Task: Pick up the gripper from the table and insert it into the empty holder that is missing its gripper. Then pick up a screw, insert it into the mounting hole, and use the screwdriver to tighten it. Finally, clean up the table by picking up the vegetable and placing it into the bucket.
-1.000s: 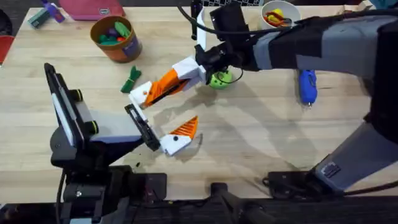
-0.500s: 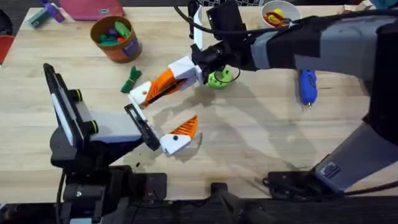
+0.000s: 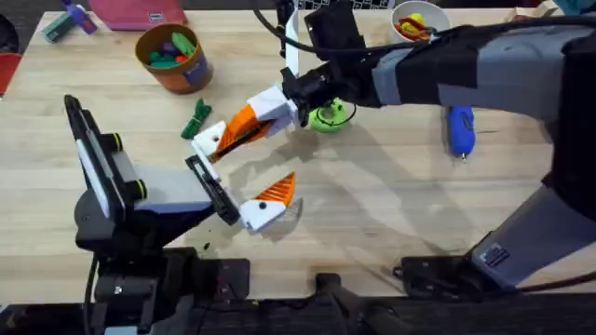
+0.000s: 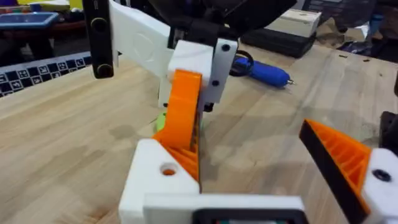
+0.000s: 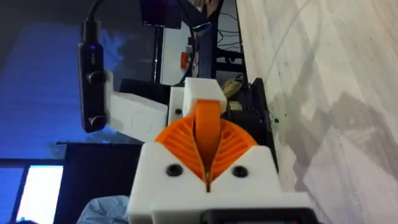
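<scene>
Overhead, right end effector [image 3: 216,141] stretched across centre

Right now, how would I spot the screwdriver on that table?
Start at the wooden table's right side, below the small bowl of colourful bits at the far edge. The screwdriver lies flat there, alone: a stubby bright blue handle, the only blue tool nearby.

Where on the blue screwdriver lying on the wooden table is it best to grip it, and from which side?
Take the blue screwdriver by its thick handle, coming straight down. It lies flat with bare wooden table on both long sides, so a grip can close across its width; the thin tip would probably slip.
</scene>
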